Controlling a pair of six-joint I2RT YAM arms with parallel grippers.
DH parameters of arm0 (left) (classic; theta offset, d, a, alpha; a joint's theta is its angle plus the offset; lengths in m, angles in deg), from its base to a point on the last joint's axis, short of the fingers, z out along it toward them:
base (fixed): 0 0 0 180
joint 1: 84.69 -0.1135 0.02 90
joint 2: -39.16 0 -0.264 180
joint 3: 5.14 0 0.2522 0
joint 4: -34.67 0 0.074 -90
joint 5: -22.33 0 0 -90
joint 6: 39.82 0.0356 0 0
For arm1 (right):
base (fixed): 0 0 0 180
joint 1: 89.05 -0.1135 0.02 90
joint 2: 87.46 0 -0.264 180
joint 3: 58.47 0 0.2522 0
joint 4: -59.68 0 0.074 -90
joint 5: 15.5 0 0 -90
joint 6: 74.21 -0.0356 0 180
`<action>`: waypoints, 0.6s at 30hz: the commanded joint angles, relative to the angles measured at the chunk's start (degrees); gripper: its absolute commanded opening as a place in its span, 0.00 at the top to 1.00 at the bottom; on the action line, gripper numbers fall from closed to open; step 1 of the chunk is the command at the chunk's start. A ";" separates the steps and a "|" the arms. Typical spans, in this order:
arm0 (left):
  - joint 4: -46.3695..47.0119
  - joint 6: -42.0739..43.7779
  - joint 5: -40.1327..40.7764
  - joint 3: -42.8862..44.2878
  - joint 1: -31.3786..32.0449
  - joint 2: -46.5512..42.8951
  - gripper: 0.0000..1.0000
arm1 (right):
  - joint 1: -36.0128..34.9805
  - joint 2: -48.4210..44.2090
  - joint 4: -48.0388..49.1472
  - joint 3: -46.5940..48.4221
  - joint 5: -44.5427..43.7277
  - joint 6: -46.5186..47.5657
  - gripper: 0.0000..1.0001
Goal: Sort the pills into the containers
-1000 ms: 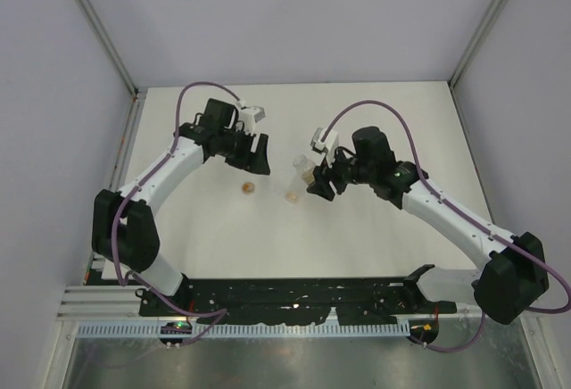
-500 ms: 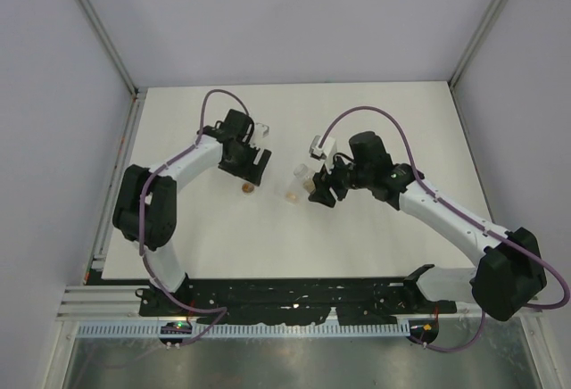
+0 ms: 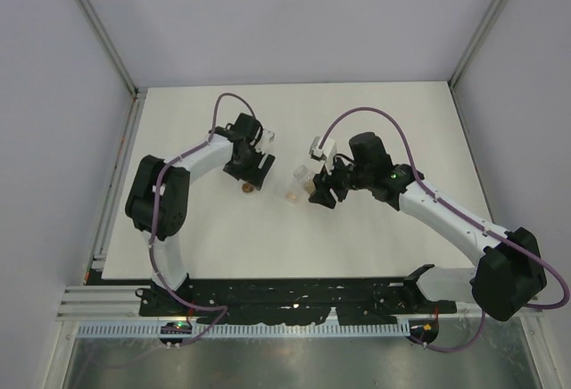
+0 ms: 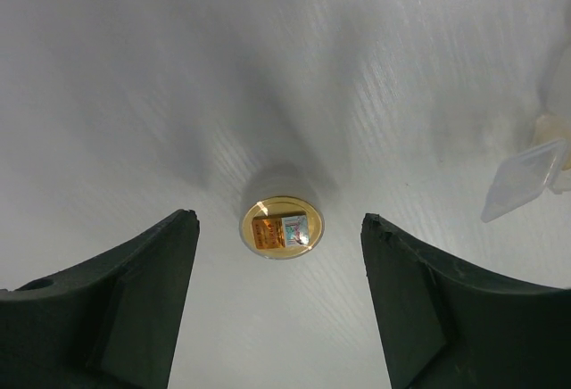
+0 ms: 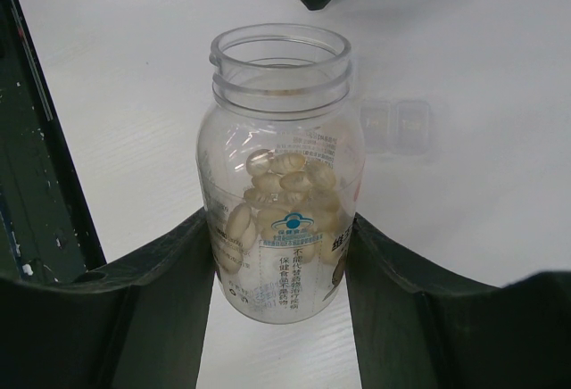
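Note:
The amber disc lies on the white table [image 3: 375, 121]. In the left wrist view I look down onto the amber disc [image 4: 282, 227], which bears an orange piece and a pale piece. My left gripper [image 3: 254, 171] is open above it, and the open left gripper [image 4: 278, 273] has a finger on each side of the disc, not touching. My right gripper [image 3: 314, 187] is shut on the clear vial [image 3: 301, 175]. In the right wrist view the right gripper [image 5: 279, 255] grips the clear vial [image 5: 281, 139], open-topped and half full of pale tan pills [image 5: 285, 188].
A small pale item [image 3: 291, 195] lies on the table between the grippers. A clear plastic lid [image 4: 525, 181] lies right of the amber disc. Two small clear pieces [image 5: 398, 126] lie behind the clear vial. Grey walls stand around the table.
My left arm has moved down, bringing its gripper over the amber disc. My right gripper has stayed almost still with the clear vial.

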 commanded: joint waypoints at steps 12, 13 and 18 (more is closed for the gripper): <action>-2.41 -1.55 1.68 3.21 0.80 2.91 0.31 | 0.50 -0.16 1.51 0.33 1.69 0.39 0.95; -2.32 -1.72 1.68 3.29 0.89 3.08 0.32 | 0.41 -0.24 1.51 0.33 1.69 0.48 0.95; -2.76 -2.16 1.95 3.12 0.98 3.35 0.35 | 0.59 -0.16 1.51 0.33 1.78 0.48 0.95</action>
